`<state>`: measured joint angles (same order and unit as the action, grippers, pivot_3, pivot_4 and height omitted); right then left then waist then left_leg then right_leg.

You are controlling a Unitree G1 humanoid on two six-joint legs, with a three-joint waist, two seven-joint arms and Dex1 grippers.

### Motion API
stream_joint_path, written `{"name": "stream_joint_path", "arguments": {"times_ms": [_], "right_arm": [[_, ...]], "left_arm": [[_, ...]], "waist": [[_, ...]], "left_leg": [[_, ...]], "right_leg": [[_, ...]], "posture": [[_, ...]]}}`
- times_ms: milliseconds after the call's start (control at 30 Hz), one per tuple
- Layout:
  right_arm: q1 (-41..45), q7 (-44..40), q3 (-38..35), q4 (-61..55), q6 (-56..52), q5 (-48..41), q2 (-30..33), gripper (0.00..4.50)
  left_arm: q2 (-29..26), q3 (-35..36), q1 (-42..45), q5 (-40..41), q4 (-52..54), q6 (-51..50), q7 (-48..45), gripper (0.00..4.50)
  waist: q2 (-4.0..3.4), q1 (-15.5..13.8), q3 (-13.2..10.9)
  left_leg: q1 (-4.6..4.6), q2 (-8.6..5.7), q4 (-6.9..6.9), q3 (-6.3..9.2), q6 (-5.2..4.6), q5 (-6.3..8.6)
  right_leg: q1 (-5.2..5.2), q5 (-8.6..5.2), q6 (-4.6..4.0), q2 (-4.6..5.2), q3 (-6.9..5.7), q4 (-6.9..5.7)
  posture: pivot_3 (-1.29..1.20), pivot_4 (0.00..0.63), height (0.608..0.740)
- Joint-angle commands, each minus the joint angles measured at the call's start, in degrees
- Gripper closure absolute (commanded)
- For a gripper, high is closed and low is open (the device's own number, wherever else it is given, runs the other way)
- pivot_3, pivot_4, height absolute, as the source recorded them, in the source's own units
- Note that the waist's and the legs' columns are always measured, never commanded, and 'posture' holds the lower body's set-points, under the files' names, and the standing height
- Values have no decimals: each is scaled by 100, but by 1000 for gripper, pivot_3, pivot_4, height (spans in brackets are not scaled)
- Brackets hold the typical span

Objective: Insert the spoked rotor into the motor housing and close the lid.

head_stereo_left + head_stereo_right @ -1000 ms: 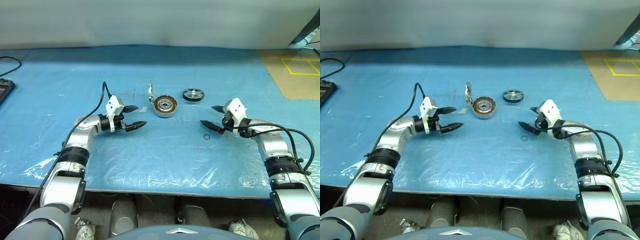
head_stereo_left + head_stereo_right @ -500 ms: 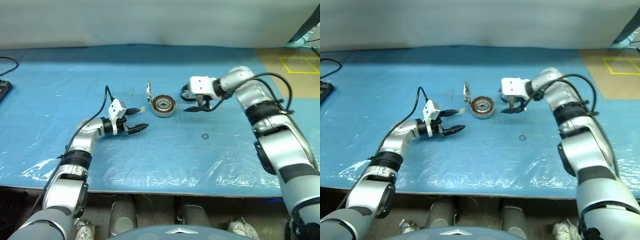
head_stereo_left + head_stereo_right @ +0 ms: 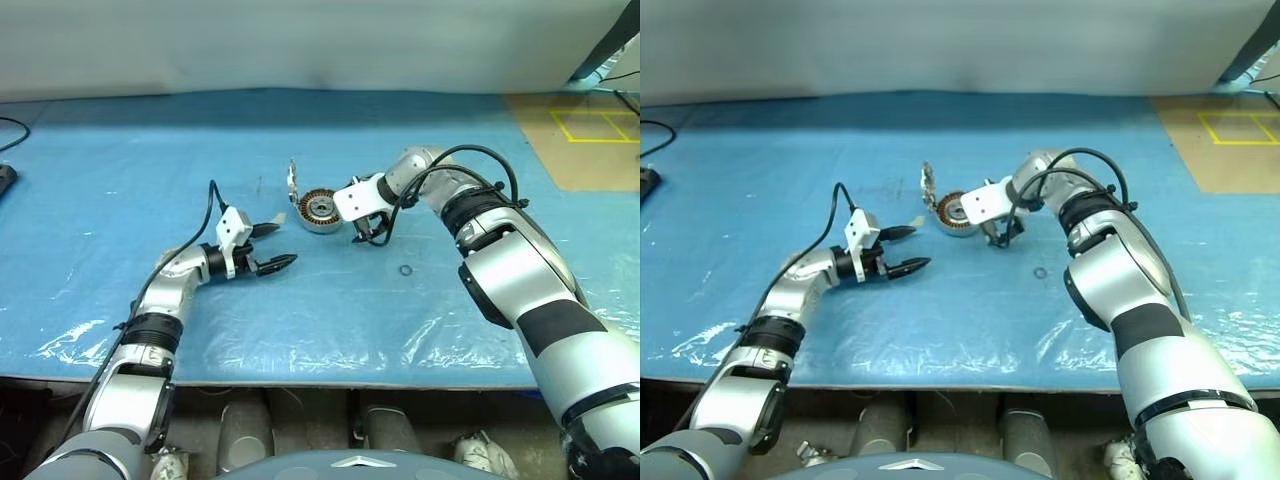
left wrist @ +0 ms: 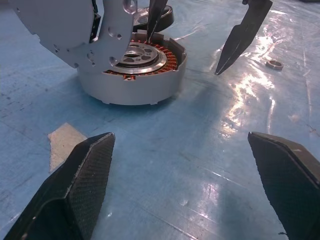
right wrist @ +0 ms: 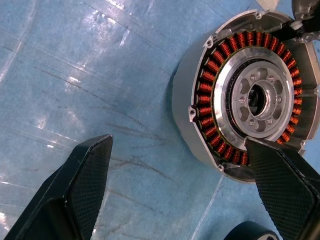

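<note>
The motor housing (image 3: 318,210) lies open, its lid (image 3: 292,185) upright at its edge; the spoked rotor (image 5: 251,233) sits just beside it. Both the right gripper (image 3: 366,231), beside the housing, and the left gripper (image 3: 270,247), near it, have jaws apart and empty. Risk: a descending right finger could strike the housing rim and displace it

On my table (image 3: 120,170), the housing (image 3: 321,211) sits mid-sheet, lid (image 3: 292,184) upright at its left edge, small ring (image 3: 405,270) nearer me to the right, tape scrap (image 4: 64,141) just left.
</note>
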<state>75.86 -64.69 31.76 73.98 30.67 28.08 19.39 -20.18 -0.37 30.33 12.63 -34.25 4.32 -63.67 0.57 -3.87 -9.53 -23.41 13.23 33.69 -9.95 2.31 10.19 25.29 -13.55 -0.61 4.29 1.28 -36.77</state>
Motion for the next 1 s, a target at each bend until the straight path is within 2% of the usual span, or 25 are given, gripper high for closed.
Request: {"name": "stream_joint_path", "arguments": {"times_ms": [33,333,1000], "right_arm": [[346,165,-130,-4,60,12,-63,41],[484,241,-108,76,72,58,-274,41],[11,396,-223,394,-669,229,-553,41]], "left_arm": [[-50,62,-67,98,285,-25,59,0],[-43,58,-206,109,412,-71,141,0],[-114,86,-417,150,618,-103,311,0]], "waist": [[-2,5,-1],[-3,3,-2],[-5,2,-3]], "left_leg": [[-1,1,5,0,0,0],[-4,3,16,-1,-1,1],[0,5,18,-1,6,4]], "right_leg": [[0,0,0,0,0,-2],[0,0,0,-1,2,-5],[-3,0,0,-2,1,-7]], "posture": [[0,150,740],[0,150,740],[0,150,740]]}}
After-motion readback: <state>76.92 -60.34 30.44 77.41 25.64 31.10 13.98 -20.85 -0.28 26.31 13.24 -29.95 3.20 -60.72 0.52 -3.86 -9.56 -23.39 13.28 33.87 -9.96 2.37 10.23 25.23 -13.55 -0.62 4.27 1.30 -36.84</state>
